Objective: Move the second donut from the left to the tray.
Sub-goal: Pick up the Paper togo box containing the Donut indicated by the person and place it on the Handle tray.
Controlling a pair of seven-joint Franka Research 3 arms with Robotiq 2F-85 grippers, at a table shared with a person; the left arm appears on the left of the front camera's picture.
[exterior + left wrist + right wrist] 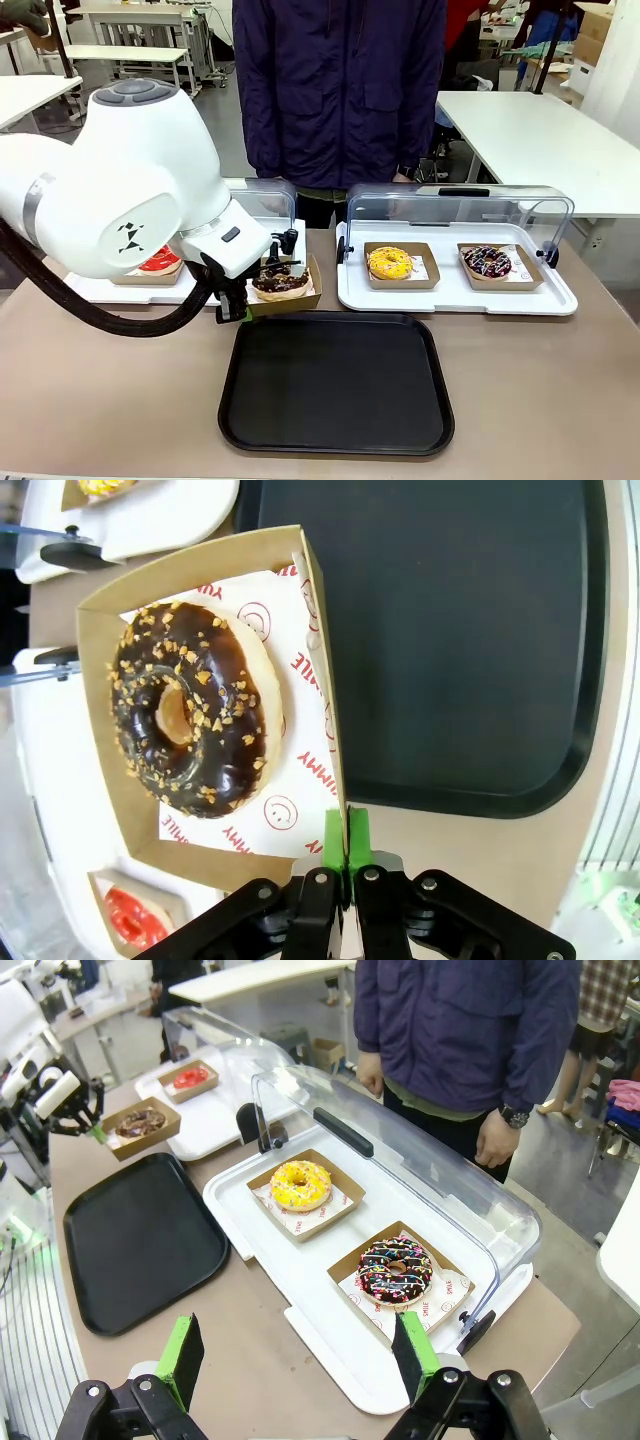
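Note:
The second donut from the left [190, 708], with dark chocolate icing and pale flecks, lies in its brown cardboard holder [105, 730]. My left gripper [346, 842] is shut on the holder's side wall, its green pads pinching the cardboard edge. In the front view the donut [280, 282] and my left gripper [238, 308] are just behind the far left corner of the black tray [335, 390]. The holder is off the surface. My right gripper [298, 1355] stands open over the table's right end, far from the donut [140, 1121] and the tray [140, 1240].
A white tray [100, 290] at the left holds a red-glazed donut [160, 265]. Another white tray [455, 295] with a raised clear lid holds a yellow donut [390, 263] and a sprinkled chocolate donut [487, 262]. A person [340, 90] stands at the far side.

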